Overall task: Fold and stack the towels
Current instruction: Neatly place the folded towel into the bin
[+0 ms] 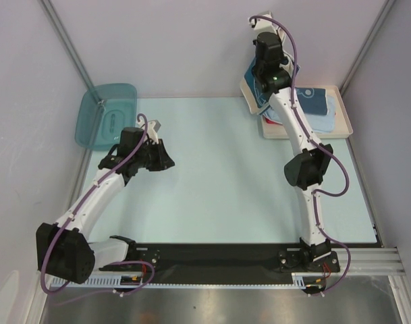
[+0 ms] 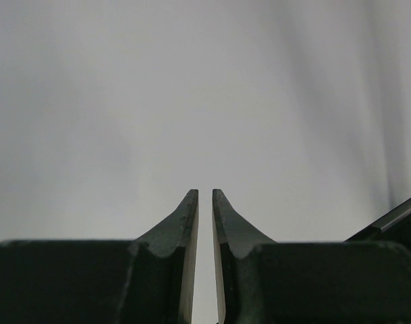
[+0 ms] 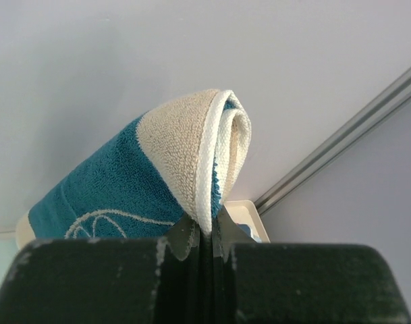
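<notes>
Overhead, right gripper [image 3: 204,233]: pressed together on a fold of the beige-and-teal towel [image 3: 158,162], at the far right of the table [image 1: 225,175] by the back wall.
Beige-and-teal towel: lifted off the table, bunched over the fingertips; the beige terry edge curled on itself, the teal part with a white drawn line hanging to the left. From above it showed beneath the right wrist, over the left end of the cream tray [image 1: 345,128].
Cream tray: at the far right of the table; a dark-blue towel [image 1: 314,100] lay in it on a light-blue towel [image 1: 329,120], with a sliver of red towel [image 1: 266,121] at the tray's left end.
Left gripper [image 2: 205,196]: jaws a narrow slit apart, nothing between them; it hung over the left of the table, well apart from every towel.
Blue bin [image 1: 104,116]: at the far left corner, just beyond the left arm.
</notes>
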### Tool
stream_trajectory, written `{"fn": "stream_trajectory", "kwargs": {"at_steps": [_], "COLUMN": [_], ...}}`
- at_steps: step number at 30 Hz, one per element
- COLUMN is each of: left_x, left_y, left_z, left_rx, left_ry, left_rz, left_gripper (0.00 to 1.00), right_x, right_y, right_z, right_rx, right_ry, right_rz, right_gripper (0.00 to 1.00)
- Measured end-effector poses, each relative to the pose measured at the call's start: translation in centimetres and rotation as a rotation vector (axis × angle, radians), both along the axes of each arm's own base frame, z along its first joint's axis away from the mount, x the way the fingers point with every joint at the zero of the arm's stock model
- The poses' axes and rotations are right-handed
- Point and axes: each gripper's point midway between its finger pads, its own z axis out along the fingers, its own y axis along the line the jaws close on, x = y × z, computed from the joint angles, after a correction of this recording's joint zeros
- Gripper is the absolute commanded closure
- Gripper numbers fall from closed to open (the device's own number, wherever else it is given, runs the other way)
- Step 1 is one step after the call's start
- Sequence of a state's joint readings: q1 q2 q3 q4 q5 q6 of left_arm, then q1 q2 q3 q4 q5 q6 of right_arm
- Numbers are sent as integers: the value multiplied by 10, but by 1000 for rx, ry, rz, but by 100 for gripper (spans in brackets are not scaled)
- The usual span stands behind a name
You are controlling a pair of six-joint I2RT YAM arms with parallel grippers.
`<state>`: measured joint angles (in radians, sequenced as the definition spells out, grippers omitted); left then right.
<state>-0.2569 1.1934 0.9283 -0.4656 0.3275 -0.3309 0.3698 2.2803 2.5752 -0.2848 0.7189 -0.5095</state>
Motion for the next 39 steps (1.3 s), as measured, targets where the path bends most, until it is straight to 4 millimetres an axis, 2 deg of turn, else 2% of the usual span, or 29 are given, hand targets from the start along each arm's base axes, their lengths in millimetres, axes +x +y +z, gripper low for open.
{"fn": "stream_trajectory", "kwargs": {"at_steps": [9,16,18,21,26,30,33,34,35,37,39], "left_x": [1,2,2,2,2,2,2,2,2,1,0], "left_y": [0,-1,-1,-1,-1,-1,-1,-1,-2,-2,-3], "left_z": [-3,-4,-4,-5,-8,-11,-12,-13,-13,-14,-16], "left_rx": [2,1,1,2,4,6,7,6,4,1,0], "left_ry": [11,9,9,12,21,30,33,35,35,37,44], "left_rz": [-1,-2,-1,-2,-2,-2,-2,-3,-6,-9,-12], "left_gripper": [82,82,82,82,82,82,82,82,82,82,82], "right_x": [-3,-11,-11,-8,10,21,30,32,33,35,34], "right_y": [-22,-52,-64,-83,-127,-178,-215,-226,-236,-256,-267], "right_z": [15,37,38,28,-25,-80,-120,-135,-152,-184,-212], "right_rx": [22,70,94,133,267,421,539,580,621,688,743], "right_ry": [-32,-80,-84,-67,16,85,115,128,145,178,212], "right_rz": [-28,-54,-60,-64,-51,-76,-99,-108,-118,-141,-164], "right_gripper": [100,100,100,100,100,97,84,71,64,56,51]}}
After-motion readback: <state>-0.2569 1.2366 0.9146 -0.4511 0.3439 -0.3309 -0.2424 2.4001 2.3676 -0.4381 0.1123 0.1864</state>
